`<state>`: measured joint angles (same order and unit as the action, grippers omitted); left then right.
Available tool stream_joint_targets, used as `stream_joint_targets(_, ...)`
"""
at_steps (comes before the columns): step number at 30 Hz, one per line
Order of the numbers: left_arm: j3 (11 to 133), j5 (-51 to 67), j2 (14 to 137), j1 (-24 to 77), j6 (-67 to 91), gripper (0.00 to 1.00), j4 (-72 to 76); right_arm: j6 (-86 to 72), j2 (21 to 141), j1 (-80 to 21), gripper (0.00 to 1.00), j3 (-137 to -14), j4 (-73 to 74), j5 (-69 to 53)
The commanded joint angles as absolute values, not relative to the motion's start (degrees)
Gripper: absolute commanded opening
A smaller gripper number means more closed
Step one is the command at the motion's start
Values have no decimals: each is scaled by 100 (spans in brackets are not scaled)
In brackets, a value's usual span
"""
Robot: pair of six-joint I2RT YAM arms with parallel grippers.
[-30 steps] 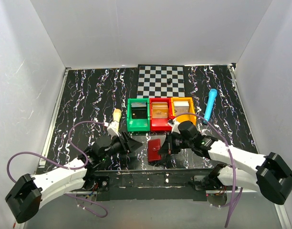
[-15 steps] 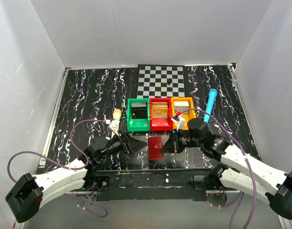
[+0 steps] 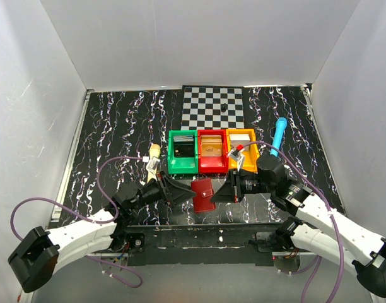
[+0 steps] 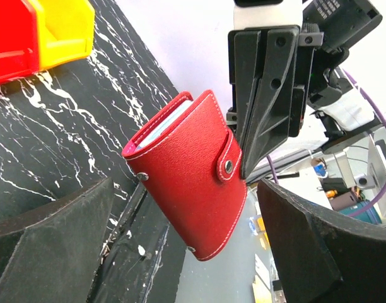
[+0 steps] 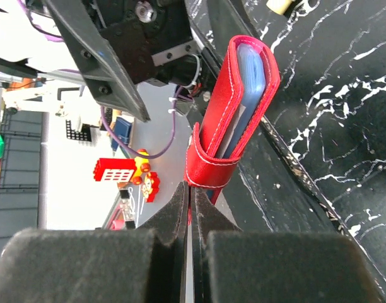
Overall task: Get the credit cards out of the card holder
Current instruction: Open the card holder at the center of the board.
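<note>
Jaws of the right gripper (image 4: 250, 158) pinch together on the snap strap of the card holder (image 4: 187, 189), holding it closed and tilted above the bench's (image 4: 48, 145) near edge, between the 2 arms. The left gripper's (image 3: 175, 191) jaws stand wide apart beside it. So thin a hold could slip, likely dropping the red, white-stitched case, pale blue sleeves inside, off the edge.

**Marbled tabletop, bins in a row**

The black tabletop (image 3: 117, 126) with white marble veining carries a black-and-white chequered mat (image 3: 202, 113) at its far edge, with a small dark piece (image 3: 224, 106) on it. Just in front stand three plastic bins side by side, touching: green (image 3: 171, 154), red (image 3: 209, 167), orange (image 3: 241, 130). A blue cylindrical tube (image 3: 279, 136) lies right of them, and a small cream object (image 3: 154, 149) lies to their left.
</note>
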<state>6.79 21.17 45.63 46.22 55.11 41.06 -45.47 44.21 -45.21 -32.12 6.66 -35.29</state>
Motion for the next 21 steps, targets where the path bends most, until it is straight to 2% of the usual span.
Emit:
stream_joint_targets(1,738,2505,4798,4605,5590,98,4543,-4825,4359,-4456,1,-3322,-210,-4016)
stream_joint_targets(8,914,2759,4983,4614,5598,96,4763,-4992,4324,-4465,1,-3252,-650,-4227)
stream_joint_targets(21,923,2874,4975,4605,5968,69,5879,-4957,4359,-4465,1,-3076,-738,-4316)
